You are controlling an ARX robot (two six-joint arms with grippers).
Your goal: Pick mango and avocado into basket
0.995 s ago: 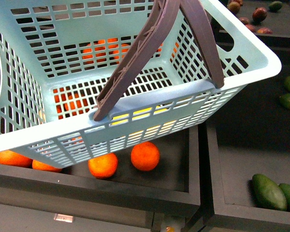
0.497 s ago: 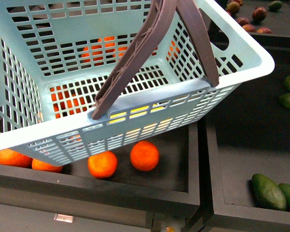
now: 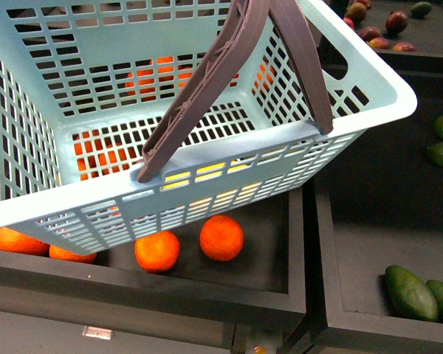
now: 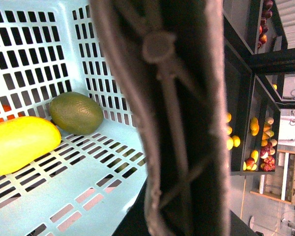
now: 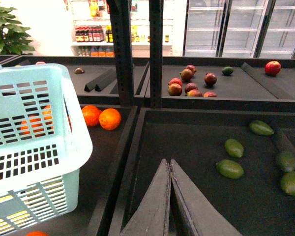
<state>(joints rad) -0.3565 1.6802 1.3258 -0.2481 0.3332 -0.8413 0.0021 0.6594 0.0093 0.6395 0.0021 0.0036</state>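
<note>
The light turquoise basket (image 3: 88, 195) hangs tilted above a dark tray, filling most of the front view. Its grey-brown handles (image 3: 207, 81) rise out of the top of that view. In the left wrist view one handle (image 4: 177, 123) fills the middle, and my left gripper (image 4: 182, 216) is shut on it, its fingers mostly hidden. On the basket floor the yellow mango (image 4: 19, 145) lies beside the green avocado (image 4: 76, 113), almost touching. My right gripper (image 5: 170, 163) is shut with nothing in it, right of the basket (image 5: 34, 147), over a tray of green fruits.
Oranges (image 3: 221, 237) lie in the tray under the basket. Long green fruits (image 3: 411, 293) lie in the right tray, and more (image 5: 229, 168) under my right gripper. A raised tray wall (image 3: 314, 243) divides the two. Red fruits (image 5: 189, 83) sit on the back shelf.
The basket has swung slightly to the left; its right corner has drawn in a little. The oranges and green fruits have not moved.
</note>
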